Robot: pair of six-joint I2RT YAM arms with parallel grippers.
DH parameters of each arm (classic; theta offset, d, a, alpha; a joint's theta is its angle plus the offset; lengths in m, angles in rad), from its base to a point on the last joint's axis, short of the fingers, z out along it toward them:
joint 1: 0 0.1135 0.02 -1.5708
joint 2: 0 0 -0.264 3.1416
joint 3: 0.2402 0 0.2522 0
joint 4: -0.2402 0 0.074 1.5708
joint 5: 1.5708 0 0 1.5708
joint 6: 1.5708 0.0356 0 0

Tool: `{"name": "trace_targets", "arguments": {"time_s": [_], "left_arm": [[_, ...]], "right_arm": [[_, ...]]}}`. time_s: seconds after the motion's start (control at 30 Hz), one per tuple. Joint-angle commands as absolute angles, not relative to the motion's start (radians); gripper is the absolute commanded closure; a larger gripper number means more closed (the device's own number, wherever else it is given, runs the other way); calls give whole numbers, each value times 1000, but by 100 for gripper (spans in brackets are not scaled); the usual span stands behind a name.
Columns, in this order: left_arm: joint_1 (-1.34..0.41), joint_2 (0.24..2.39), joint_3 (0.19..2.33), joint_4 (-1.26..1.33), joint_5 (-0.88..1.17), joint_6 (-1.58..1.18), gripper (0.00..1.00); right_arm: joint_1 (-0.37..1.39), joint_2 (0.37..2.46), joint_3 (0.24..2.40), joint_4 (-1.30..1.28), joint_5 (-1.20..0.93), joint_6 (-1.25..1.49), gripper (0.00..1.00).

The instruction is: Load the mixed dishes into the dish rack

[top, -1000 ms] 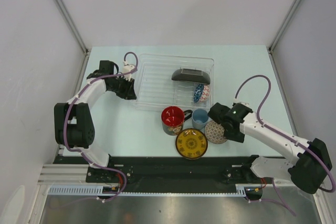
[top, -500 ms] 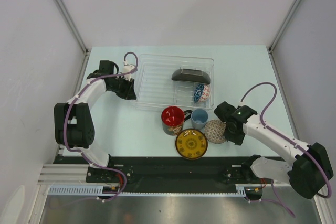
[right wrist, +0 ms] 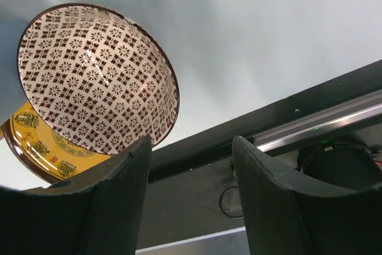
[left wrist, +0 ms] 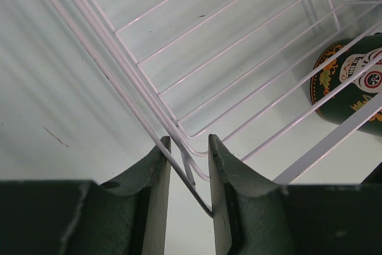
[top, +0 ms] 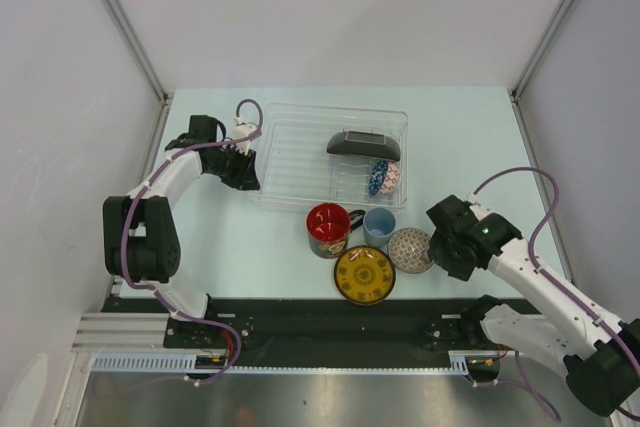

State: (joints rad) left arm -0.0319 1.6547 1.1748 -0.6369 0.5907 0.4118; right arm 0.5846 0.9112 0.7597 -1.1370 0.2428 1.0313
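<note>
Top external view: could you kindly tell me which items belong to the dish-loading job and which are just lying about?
Job: dish rack, black square plate and blue-patterned dish inside it; red mug, light-blue cup, yellow saucer, brown-patterned bowl.
Lying about: no loose items, only the black mounting rail.

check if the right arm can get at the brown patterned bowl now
Probably yes: the right tool is open just beside the brown patterned bowl, with nothing between them.
</note>
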Motion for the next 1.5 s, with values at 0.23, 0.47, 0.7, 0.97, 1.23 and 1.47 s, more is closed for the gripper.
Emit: {"name": "trace_targets", "arguments": {"time_s": [0.23,0.47,0.7,0.97,1.23,1.47], "left_arm": [[-38,1647,1141,-753,637,558,81],[-38,1644,1147,-753,643,551,81],[-38,1641,1161,-762,647,548,81],[-38,1629,1155,-762,655,549,81],[-38,1629,1160,-767,655,555,81],[-40,1647,1152,-733,667,523,81]], "right_arm": [[551,1058,767,-997,276,1017,48],[525,1135,721,-887,307,999,56],[517,1207,713,-845,269,971,63],[506,1235,713,-816,235,940,98],[535,1097,799,-947,377,934,100],[633,1071,1046,-1161,552,900,100]]}}
